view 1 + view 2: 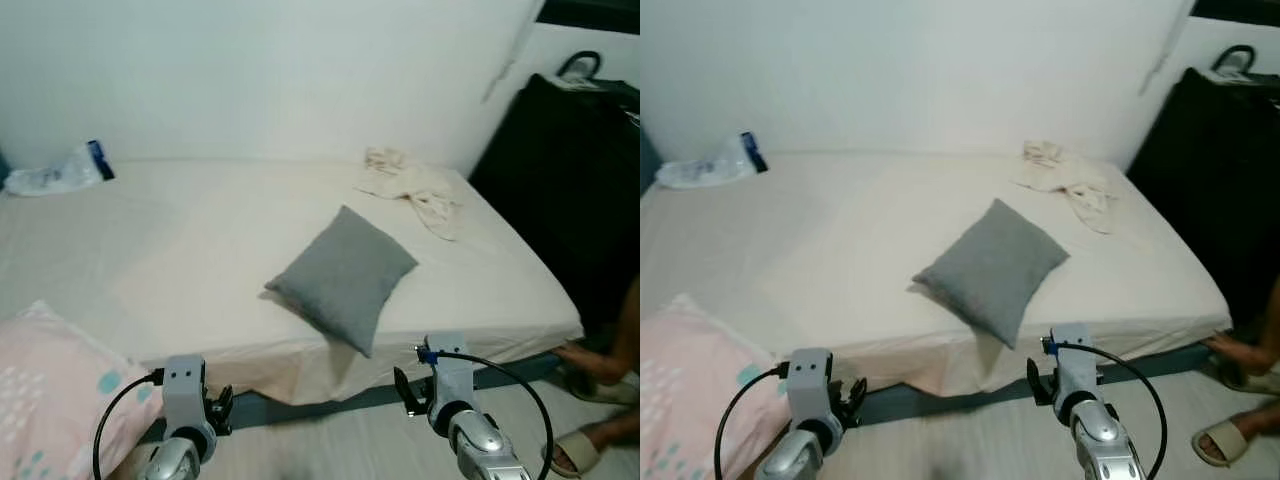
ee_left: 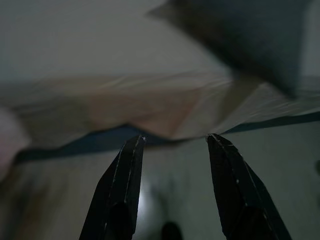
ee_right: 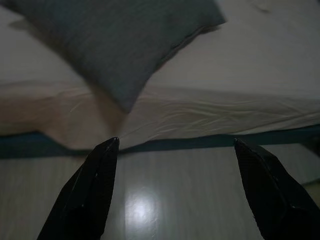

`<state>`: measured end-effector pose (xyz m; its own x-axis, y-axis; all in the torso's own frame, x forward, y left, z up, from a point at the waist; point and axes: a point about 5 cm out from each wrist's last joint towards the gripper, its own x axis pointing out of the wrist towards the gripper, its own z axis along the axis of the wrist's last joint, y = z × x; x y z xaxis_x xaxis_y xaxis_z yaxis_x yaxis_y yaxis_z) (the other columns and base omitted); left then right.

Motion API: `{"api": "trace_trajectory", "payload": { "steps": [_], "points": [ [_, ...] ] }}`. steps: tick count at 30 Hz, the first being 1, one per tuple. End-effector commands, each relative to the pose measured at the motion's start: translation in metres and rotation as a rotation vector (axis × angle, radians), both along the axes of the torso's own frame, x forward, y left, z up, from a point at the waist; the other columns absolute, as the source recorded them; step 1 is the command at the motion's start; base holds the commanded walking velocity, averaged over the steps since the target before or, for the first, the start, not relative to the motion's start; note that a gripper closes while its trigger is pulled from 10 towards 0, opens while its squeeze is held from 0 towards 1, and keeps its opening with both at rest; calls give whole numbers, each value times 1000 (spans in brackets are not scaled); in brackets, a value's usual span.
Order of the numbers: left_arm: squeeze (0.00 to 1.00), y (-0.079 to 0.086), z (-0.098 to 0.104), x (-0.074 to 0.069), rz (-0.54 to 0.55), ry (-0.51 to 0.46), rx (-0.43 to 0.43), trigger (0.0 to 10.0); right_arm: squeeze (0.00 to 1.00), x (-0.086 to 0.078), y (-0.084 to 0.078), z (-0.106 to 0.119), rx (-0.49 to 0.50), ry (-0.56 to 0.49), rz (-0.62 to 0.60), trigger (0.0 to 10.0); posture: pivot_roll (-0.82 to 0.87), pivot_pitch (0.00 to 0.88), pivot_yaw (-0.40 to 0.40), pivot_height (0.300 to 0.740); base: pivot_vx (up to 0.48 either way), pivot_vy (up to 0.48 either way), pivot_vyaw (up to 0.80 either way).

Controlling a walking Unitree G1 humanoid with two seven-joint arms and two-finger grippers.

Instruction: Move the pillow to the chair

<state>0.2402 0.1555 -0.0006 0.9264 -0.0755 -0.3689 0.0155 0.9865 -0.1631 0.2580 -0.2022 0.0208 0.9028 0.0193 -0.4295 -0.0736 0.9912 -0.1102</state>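
Observation:
A grey square pillow (image 1: 345, 275) lies on the cream bed (image 1: 180, 250), one corner hanging over the front edge. The same grey pillow (image 3: 120, 45) appears ahead of my right gripper (image 3: 176, 140), which is open wide and held low over the floor in front of the bed. My left gripper (image 2: 175, 137) is also open with nothing in it, and it points at the bed's edge to the left of the pillow (image 2: 250, 40). Both silver arms (image 1: 183, 420) (image 1: 460, 415) rise from the bottom of the head views.
A pink patterned pillow (image 1: 50, 390) sits at the near left. A crumpled beige cloth (image 1: 415, 185) and a plastic bag (image 1: 60, 172) lie on the far side of the bed. Black furniture (image 1: 580, 180) stands at right. A person's sandalled foot (image 1: 585, 445) and hand (image 1: 590, 358) are at the near right.

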Motion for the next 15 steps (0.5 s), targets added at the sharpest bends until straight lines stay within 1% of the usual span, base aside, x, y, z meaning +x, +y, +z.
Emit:
{"api": "trace_trajectory", "payload": {
  "steps": [1, 7, 10, 15],
  "points": [
    [0, 1, -7, -5, -19, 28, 22, 10000, 0, -4, 2, -6, 7, 8, -14, 10000, -55, 20, -90, 738, 0, 0, -788],
    [0, 1, -6, -3, -40, 17, 29, 10000, 0, -3, 0, -7, 21, -3, -45, 10000, -67, 21, -64, 738, 0, 0, -788],
    [0, 0, -2, 1, -61, -7, 31, 10000, 0, -3, -2, -6, 26, -12, -69, 10000, -76, 22, -48, 738, 0, 0, -788],
    [0, 0, 4, 8, -61, -37, 22, 10000, 0, -3, -5, -6, 26, -22, -90, 10000, -82, 21, -38, 738, 0, 0, -788]
  ]
}}
